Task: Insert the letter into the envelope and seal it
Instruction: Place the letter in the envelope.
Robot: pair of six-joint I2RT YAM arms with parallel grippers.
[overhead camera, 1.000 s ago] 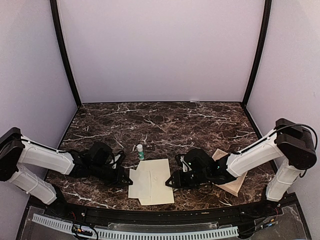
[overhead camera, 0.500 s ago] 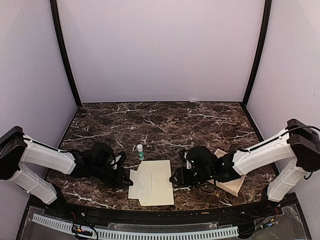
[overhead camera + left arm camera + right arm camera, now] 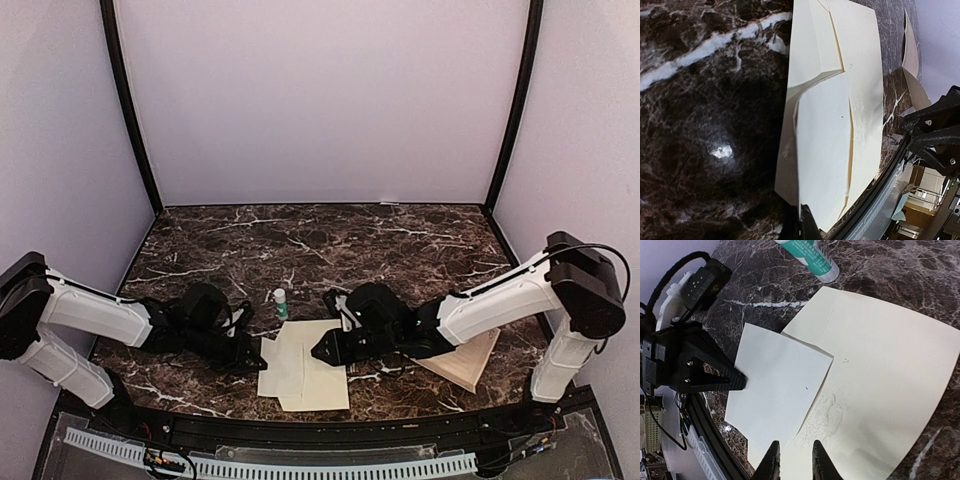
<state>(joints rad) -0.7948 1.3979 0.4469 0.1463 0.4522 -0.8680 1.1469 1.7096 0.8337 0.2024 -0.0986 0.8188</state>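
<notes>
**Envelope held open for loading.** The envelope [image 3: 308, 372] lies flat on the dark marble desk [image 3: 400, 245], near the front edge and between the two arms. Its flap [image 3: 777, 392] is folded out to the left, so the mouth is exposed. The left hand [image 3: 257, 352], fingers fully together, rests its tip on the letter's left edge, apparently to pin the paper against sliding. Whether any paper is caught between the fingers cannot be told from either wrist view. The right hand [image 3: 792, 462] hovers over the envelope's body with a narrow gap between its fingers and nothing in them. The letter [image 3: 468, 366] is outside the envelope, lying over the flap at its mouth. A glue stick [image 3: 281, 303] sits just beyond the envelope's far edge, within reach for sealing. Judged stage: insertion not yet begun, though the letter is already at the mouth.
</notes>
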